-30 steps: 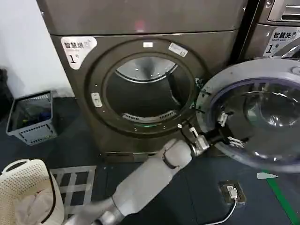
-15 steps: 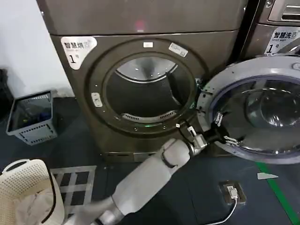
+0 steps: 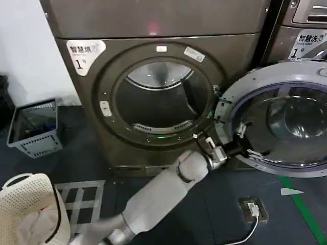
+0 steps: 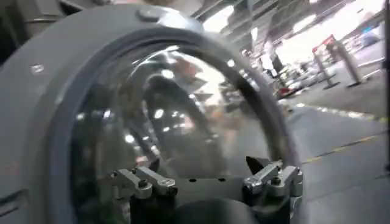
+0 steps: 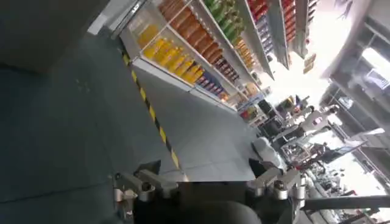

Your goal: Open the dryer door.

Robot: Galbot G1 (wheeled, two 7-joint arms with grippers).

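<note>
The dark grey-brown dryer (image 3: 153, 23) stands with its round drum opening (image 3: 161, 102) uncovered. The dryer door (image 3: 286, 120) is swung out to the right on its hinge, its grey inner rim and domed glass facing me. My left arm reaches across from the lower left. My left gripper (image 3: 248, 141) is open at the door's lower inner edge, fingers spread close to the glass. In the left wrist view the door (image 4: 183, 103) looms right ahead of the open left gripper (image 4: 204, 167). In its wrist view my right gripper (image 5: 204, 167) hangs open over bare floor, holding nothing.
A neighbouring grey machine (image 3: 304, 30) stands behind the open door. A grey crate (image 3: 34, 127) sits by the wall at left, a white laundry basket (image 3: 25, 209) at the lower left. A small box with a cable (image 3: 253, 209) lies on the floor below the door.
The door has swung a little farther out and up to the right. My left gripper stayed at its lower inner edge and shifted only slightly.
</note>
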